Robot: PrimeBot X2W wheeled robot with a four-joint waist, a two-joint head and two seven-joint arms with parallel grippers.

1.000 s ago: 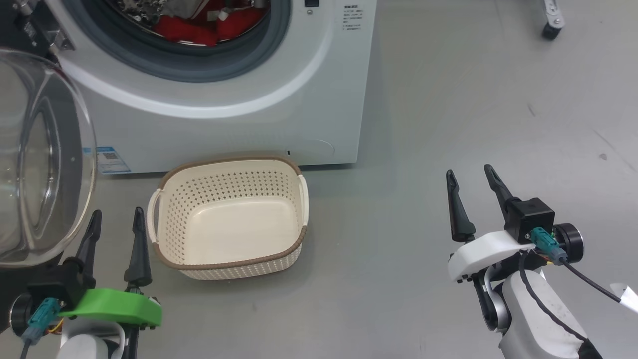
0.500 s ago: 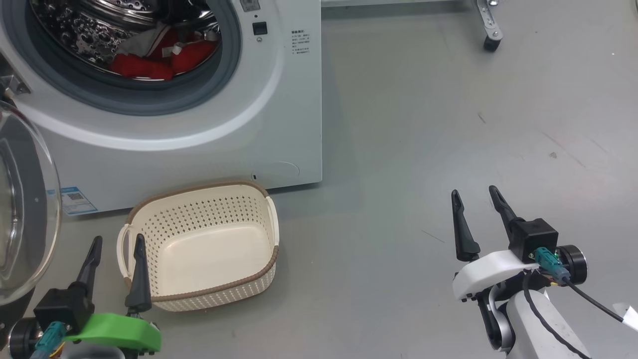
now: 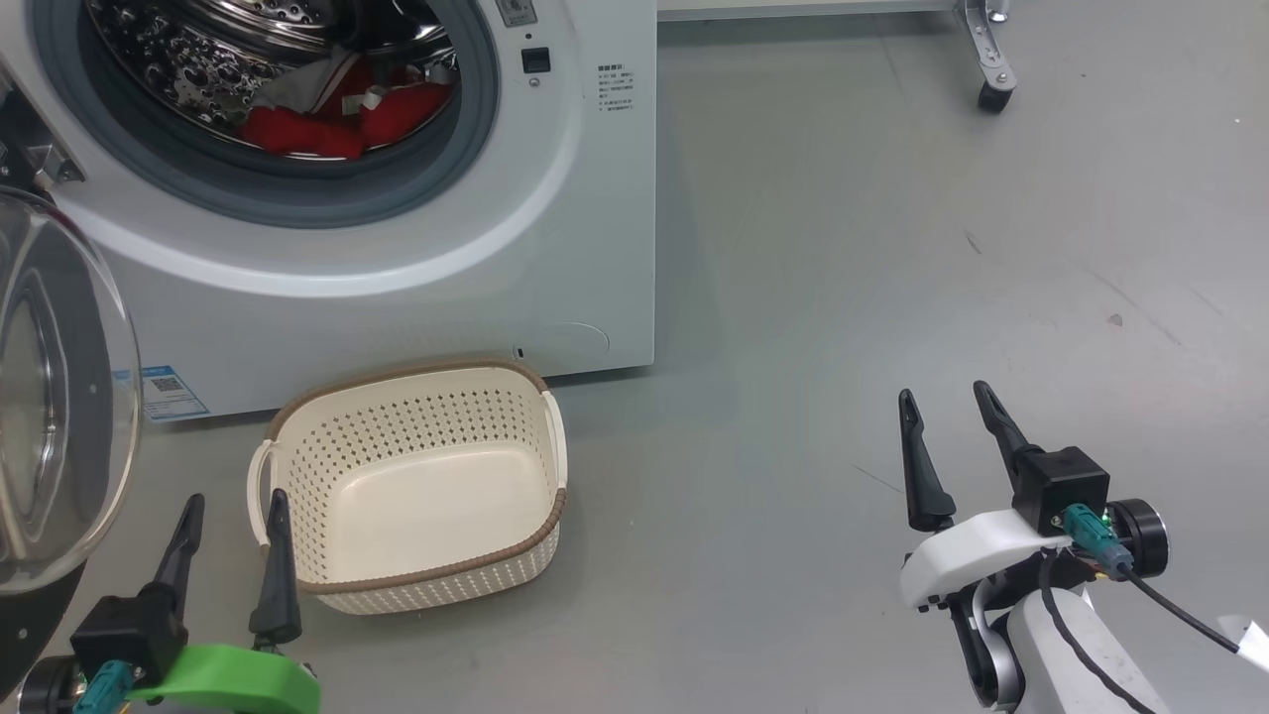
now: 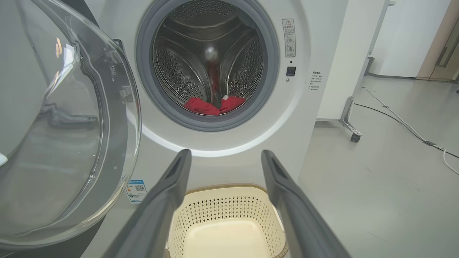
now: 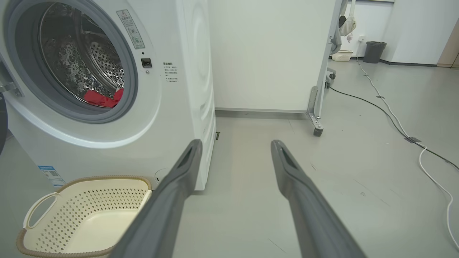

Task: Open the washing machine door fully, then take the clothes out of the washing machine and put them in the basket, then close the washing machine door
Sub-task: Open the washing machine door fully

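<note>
The washing machine (image 3: 416, 288) is a smooth white box with a grey rubber-rimmed mouth and a perforated steel drum. The soft red clothes (image 3: 337, 124) lie crumpled on the drum floor, stretched side to side. The washing machine door (image 3: 59, 436), a bulging clear bowl, hangs swung out at the left. The cream perforated basket (image 3: 397, 373) sits upright before the machine, long axis along its front. Since a moment ago the camera and both grippers have shifted; the left gripper (image 3: 236, 496) and right gripper (image 3: 942, 390) stay spread and empty.

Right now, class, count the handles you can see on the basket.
2: the left handle and the right handle, at opposite ends of the basket. None appears hidden.
</note>
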